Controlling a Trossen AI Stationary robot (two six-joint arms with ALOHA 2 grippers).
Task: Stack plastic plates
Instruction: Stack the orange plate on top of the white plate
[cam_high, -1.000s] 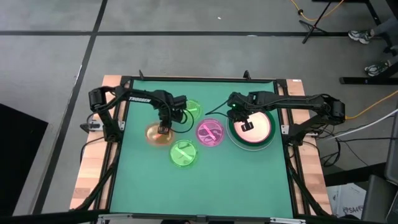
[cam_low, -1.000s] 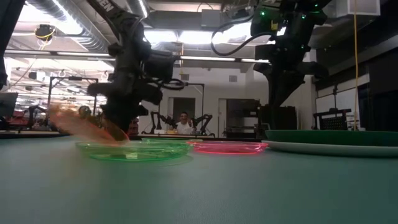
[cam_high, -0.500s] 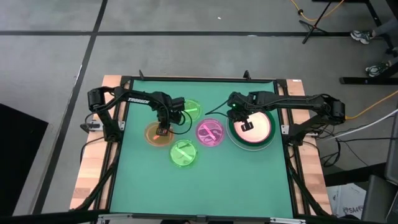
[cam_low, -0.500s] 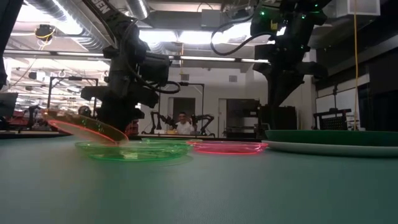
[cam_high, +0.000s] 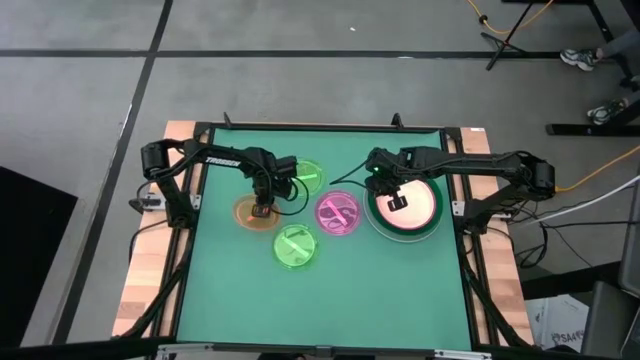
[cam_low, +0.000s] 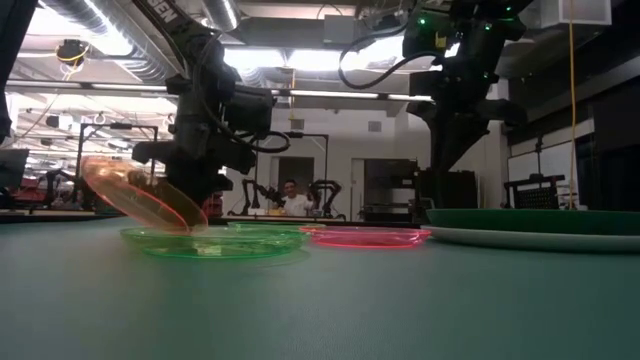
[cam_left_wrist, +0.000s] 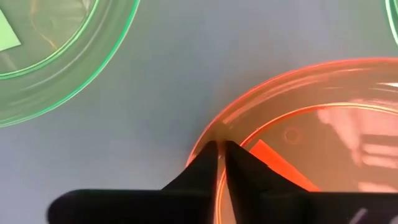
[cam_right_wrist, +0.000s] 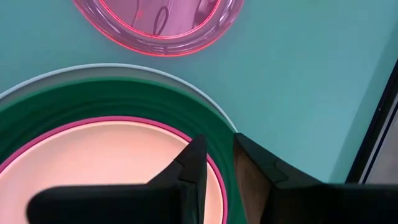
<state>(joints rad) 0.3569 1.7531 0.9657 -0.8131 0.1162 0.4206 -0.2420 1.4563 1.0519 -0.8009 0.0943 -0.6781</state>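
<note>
A translucent orange plate (cam_high: 248, 214) (cam_low: 135, 192) stands tilted at the table's left, with my left gripper (cam_high: 262, 209) (cam_left_wrist: 222, 148) shut on it. Two lime green plates (cam_high: 306, 176) (cam_high: 296, 247) and a pink translucent plate (cam_high: 338, 213) lie flat on the mat around it. At the right sits a stack of larger plates: dark green (cam_right_wrist: 155, 102) over a pale blue rim, then pink, with cream (cam_high: 412, 205) on top. My right gripper (cam_high: 397, 202) (cam_right_wrist: 216, 152) hovers open above that stack, nothing between its fingers. My left gripper pinches the orange plate's rim (cam_left_wrist: 210, 129), one finger (cam_left_wrist: 199, 168) outside the plate and the other inside. The fingers come from above, pointing down. The plate is tilted: the held side is low by the table, the opposite edge (cam_low: 95, 170) raised toward the table's left.
The nearer lime green plate (cam_low: 215, 242) lies just in front of the tilted orange one. The near half of the green mat (cam_high: 320, 310) is bare. A black frame (cam_high: 200, 180) borders the table. A person (cam_low: 295, 198) sits in the room beyond.
The orange plate has tipped more steeply. Its left edge has risen while its right, held side has stayed low by the table. My left gripper has sunk slightly onto it.
</note>
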